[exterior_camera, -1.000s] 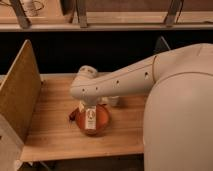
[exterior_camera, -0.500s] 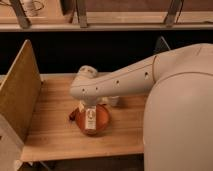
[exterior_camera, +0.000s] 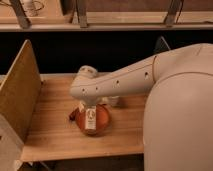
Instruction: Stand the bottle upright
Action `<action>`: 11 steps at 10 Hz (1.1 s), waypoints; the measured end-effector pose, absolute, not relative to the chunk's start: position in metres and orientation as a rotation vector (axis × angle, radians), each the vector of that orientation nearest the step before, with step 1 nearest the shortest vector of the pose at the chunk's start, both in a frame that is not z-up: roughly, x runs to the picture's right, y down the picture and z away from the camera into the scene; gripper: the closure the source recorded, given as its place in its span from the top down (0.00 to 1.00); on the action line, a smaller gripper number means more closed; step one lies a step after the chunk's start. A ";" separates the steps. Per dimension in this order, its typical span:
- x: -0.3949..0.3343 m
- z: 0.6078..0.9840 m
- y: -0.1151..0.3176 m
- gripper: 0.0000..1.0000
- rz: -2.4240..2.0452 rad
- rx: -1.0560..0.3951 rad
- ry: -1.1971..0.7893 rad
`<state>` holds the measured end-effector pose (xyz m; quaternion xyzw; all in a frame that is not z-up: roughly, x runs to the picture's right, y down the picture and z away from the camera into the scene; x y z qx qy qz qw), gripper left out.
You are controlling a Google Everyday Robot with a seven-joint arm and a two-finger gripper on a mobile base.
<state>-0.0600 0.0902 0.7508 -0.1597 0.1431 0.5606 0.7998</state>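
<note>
The bottle (exterior_camera: 90, 119) is slim and whitish, with a pale label bearing a dark round mark. It stands roughly upright, directly below the end of my arm and inside the round orange-brown bowl (exterior_camera: 100, 120). My gripper (exterior_camera: 85, 107) is right at the bottle's top, mostly hidden under the white wrist. The arm reaches in from the right across the wooden table (exterior_camera: 55, 135). A small white cup (exterior_camera: 115, 101) stands just behind the bowl, partly hidden by the arm.
A tall tan board (exterior_camera: 20, 95) stands on edge along the table's left side. My large white body (exterior_camera: 180, 125) fills the right. A dark gap and a shelf with metal legs (exterior_camera: 125, 22) lie behind the table.
</note>
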 end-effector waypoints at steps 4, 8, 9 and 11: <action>-0.060 0.751 0.090 0.80 1.201 -0.342 0.307; -0.058 0.752 0.057 0.80 1.282 -0.248 0.271; -0.056 0.753 0.042 0.80 1.338 -0.199 0.255; -0.053 0.755 0.027 0.80 1.460 -0.134 0.240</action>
